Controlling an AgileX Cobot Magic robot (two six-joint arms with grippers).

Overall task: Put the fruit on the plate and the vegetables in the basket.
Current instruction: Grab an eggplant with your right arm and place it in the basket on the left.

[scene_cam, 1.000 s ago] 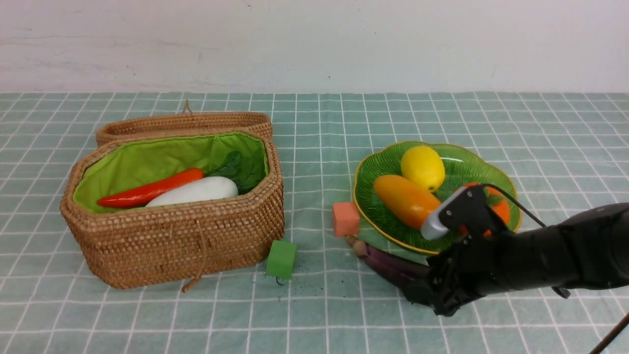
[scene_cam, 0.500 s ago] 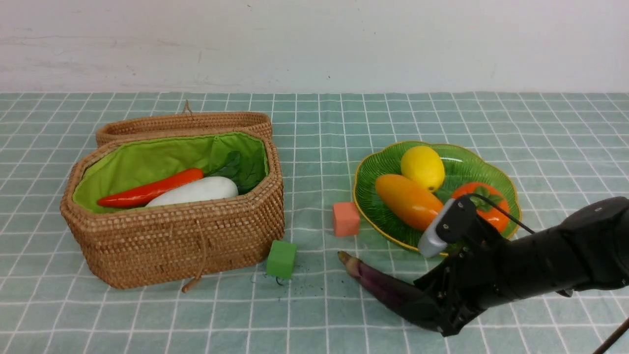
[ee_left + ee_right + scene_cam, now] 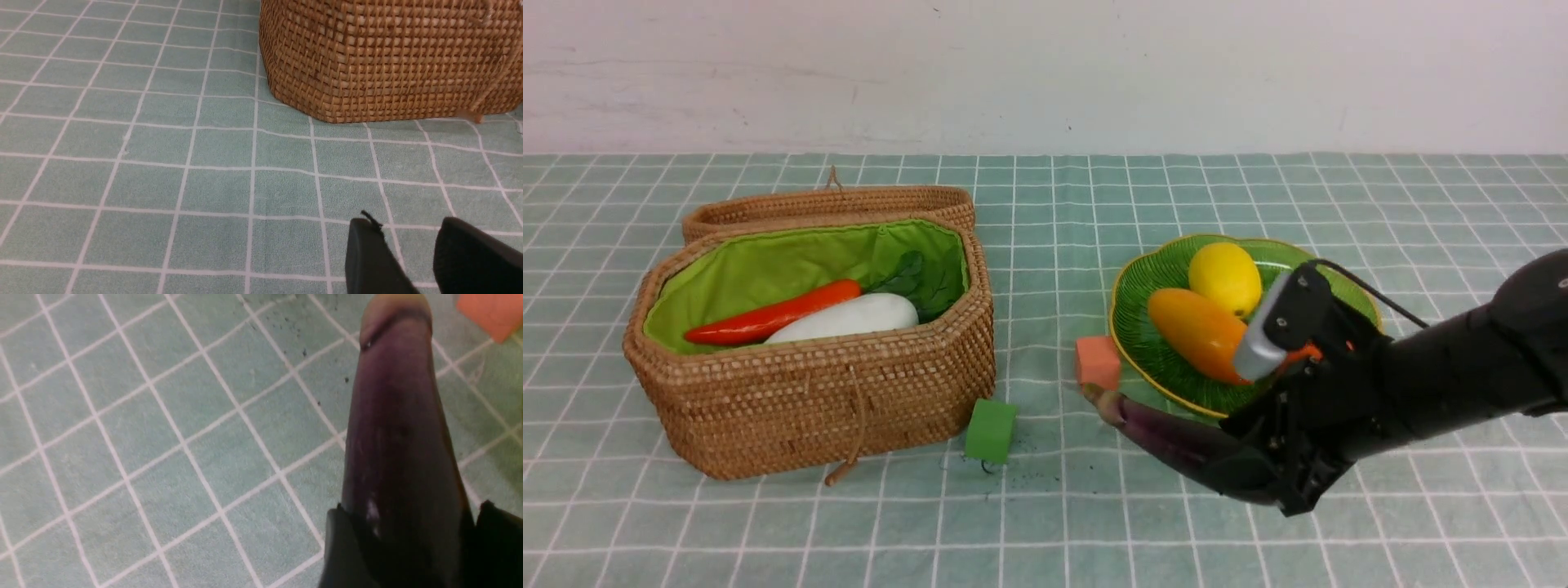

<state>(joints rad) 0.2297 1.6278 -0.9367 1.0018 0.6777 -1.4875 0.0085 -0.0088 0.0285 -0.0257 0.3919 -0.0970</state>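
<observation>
R gripper (image 3: 1262,469) pinches the eggplant (image 3: 1168,433) by its thick end, jaws pressed on both sides, tip pointing left toward the basket (image 3: 833,400), probably so it can go in lengthwise. It's lifted off the cloth, just near of the plate (image 3: 1156,359). Lemon (image 3: 1225,278) and mango (image 3: 1196,333) sit on the plate; persimmon mostly hidden behind the arm. Red chili pepper and radish (image 3: 849,317) lie in the basket, lid off behind it. L gripper (image 3: 412,261) hovers low near the basket's left end, jaws a little apart, empty. No potato in view.
</observation>
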